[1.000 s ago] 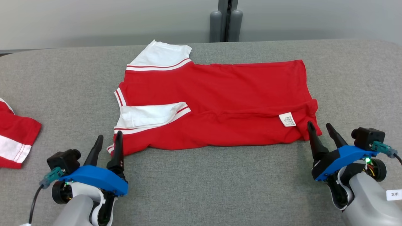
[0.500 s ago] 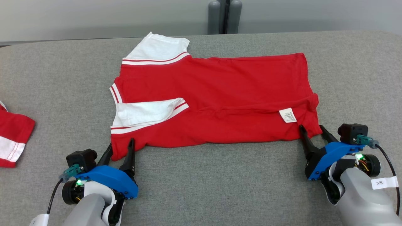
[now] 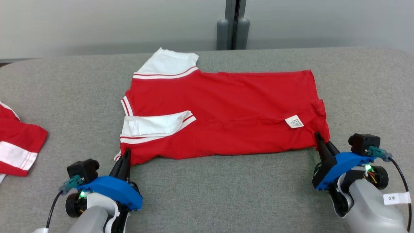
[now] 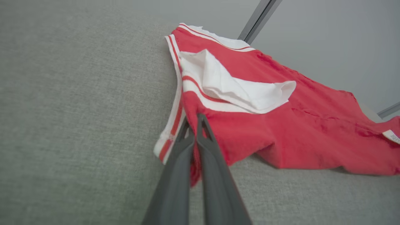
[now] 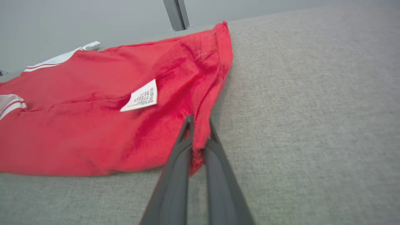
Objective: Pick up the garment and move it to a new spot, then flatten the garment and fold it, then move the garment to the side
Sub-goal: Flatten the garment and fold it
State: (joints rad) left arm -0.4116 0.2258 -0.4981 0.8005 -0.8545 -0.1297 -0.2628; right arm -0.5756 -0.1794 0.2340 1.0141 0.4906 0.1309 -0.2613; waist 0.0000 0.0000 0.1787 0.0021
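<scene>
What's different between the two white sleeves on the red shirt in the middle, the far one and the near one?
The far sleeve sticks out past the shirt onto the grey table; the near sleeve is folded in over the red body. The far sleeve lies fairly flat, while the near sleeve is rumpled, with a loose raised flap. Both are white with a red stripe in the trim.

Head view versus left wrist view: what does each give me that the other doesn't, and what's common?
Head view: the right gripper shut on the garment's near right corner, and a second red-and-white garment at far left. Left wrist view: red fabric bunched between the left gripper's shut jaws, close up. Both: the folded-over white sleeve, the care label, the grey table.
</scene>
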